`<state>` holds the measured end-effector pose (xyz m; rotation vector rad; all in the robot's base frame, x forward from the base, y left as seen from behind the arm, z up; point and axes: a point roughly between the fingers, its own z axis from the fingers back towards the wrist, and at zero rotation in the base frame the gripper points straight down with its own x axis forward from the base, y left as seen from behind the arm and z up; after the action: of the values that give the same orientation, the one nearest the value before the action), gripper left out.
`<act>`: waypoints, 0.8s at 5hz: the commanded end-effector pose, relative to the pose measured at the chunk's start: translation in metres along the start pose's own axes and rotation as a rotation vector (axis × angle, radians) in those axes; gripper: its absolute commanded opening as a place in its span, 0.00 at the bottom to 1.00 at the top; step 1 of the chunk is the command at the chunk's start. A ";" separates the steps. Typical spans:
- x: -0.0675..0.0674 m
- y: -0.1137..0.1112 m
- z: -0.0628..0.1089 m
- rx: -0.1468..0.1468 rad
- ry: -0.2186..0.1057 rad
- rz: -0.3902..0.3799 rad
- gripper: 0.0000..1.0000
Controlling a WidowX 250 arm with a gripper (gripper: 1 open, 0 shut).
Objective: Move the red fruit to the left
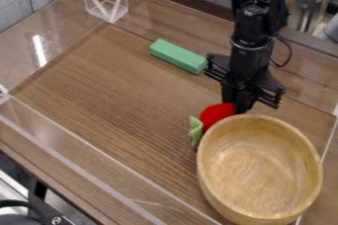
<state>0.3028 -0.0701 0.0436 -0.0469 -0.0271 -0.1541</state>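
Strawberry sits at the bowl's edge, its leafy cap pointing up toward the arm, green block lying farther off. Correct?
Not quite: the cap points away from the arm, down-left in the camera view. The strawberry does sit at the bowl's edge, with the green block farther off.

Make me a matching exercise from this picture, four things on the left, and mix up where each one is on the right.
Things:
1. Red fruit
2. Green block
3. Wooden bowl
4. Clear V-shaped stand

Places:
A. Near the far edge of the table, farthest from the bowl
B. Right at the claw
C. Nearest the camera of the four
D. Lying flat between the stand and the fruit

Right pairs: 1-B, 2-D, 3-C, 4-A
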 end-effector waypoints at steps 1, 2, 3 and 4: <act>0.004 0.005 0.048 0.014 -0.136 0.045 0.00; -0.003 0.036 0.074 0.037 -0.185 0.086 0.00; -0.011 0.085 0.086 0.068 -0.204 0.173 0.00; -0.020 0.134 0.091 0.096 -0.201 0.203 0.00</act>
<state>0.2935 0.0717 0.1096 0.0206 -0.1666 0.0766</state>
